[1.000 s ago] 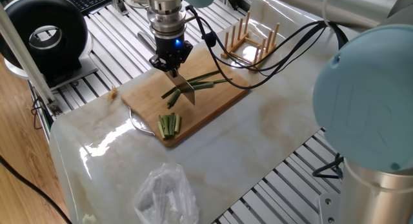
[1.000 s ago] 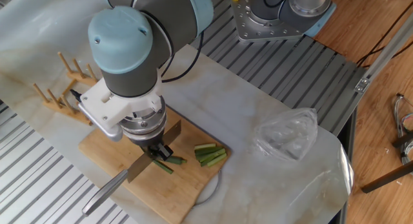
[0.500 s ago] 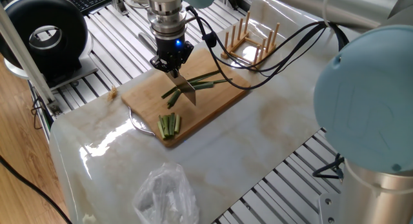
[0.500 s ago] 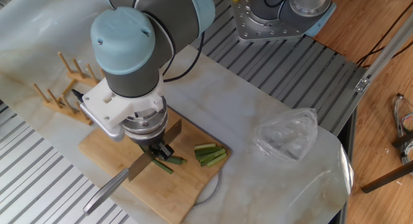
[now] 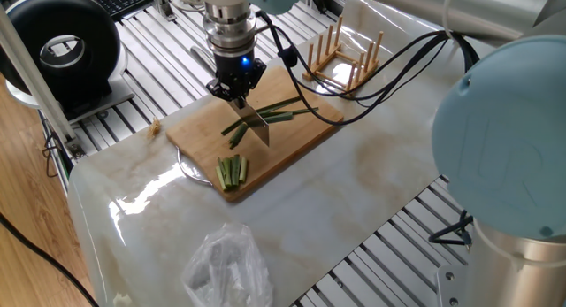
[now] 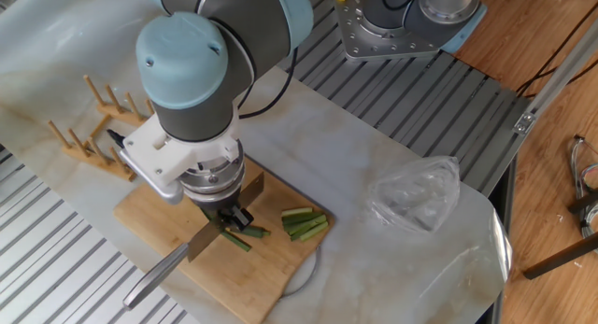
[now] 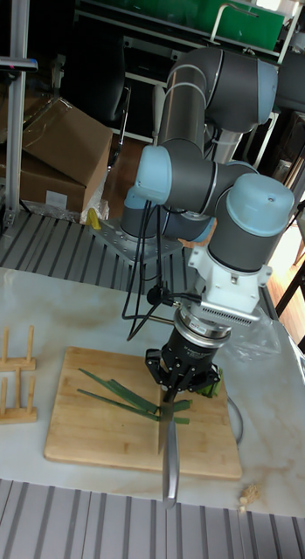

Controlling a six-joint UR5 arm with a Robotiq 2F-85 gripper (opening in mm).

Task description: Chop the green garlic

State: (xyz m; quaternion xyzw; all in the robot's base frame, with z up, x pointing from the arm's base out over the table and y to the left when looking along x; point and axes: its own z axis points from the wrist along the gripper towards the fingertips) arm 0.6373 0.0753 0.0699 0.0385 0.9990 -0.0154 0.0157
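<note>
The fingers (image 7: 176, 389) are closed tight on one knife (image 7: 169, 454). Its blade rests on the green garlic (image 5: 265, 118) (a few long dark stalks) on one wooden board (image 5: 199, 123). One small pile of cut pieces (image 5: 233, 171) lies nearby.

One fixed view looks down from behind the arm's base, whose big joint fills the right foreground, across the counter (image 5: 371, 174) toward the cutting board (image 5: 292, 143) at mid-distance. The other fixed view sits high on the opposite side, looking steeply down, with the arm's elbow close to the lens. The tall fixed view looks down from above the counter's edge, facing the arm head-on. All three share the cutting board and the wooden rack (image 6: 89, 128).
</note>
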